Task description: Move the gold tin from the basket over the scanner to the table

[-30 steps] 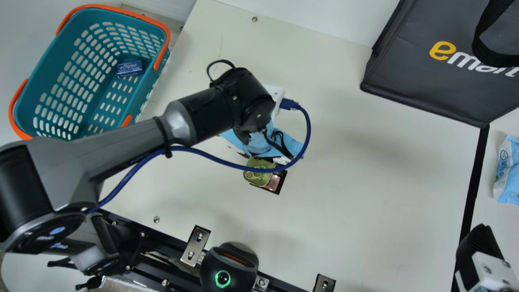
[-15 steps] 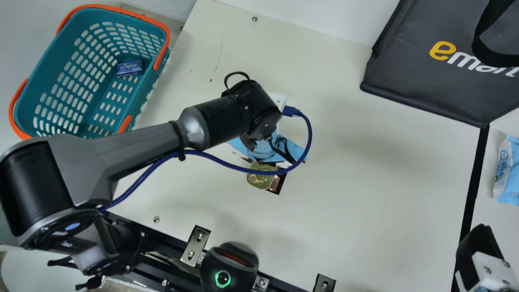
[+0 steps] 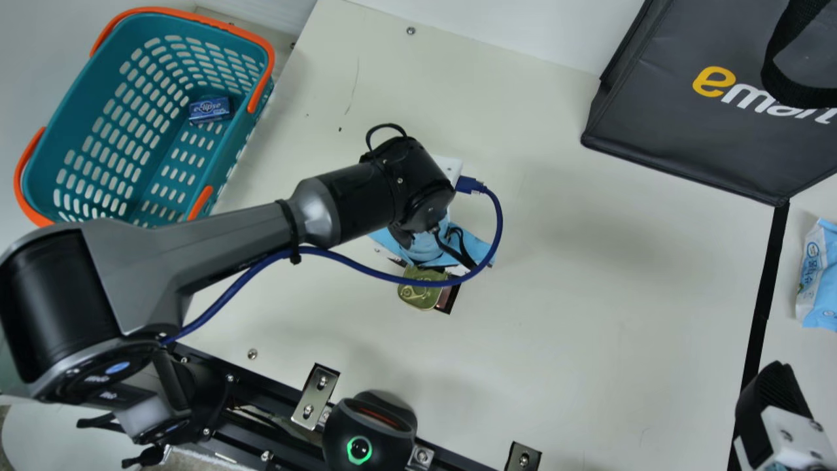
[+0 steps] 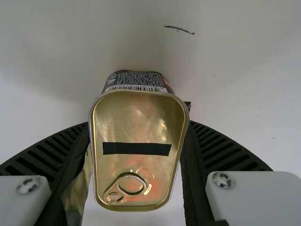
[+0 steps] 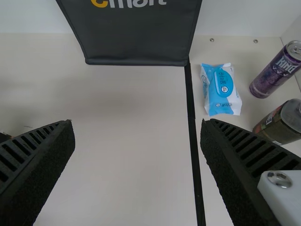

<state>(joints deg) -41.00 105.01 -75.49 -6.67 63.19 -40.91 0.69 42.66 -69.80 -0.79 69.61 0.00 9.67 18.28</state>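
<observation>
The left gripper (image 4: 139, 123) clamps the gold tin (image 3: 417, 297) by its sides over the table (image 3: 588, 340), at the main view's one o'clock from the scanner (image 3: 369, 435), likely leaving the barcode (image 4: 136, 88) readable, while the right gripper (image 5: 137, 122) has its fingers apart.

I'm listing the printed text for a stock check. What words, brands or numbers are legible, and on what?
"emart": black bag
"eclipse": small blue pack in the basket
Too small or blurred to read surely: fine print beside the barcode on the gold tin; wipes packet; purple can; dark jar; left arm's markings.
</observation>
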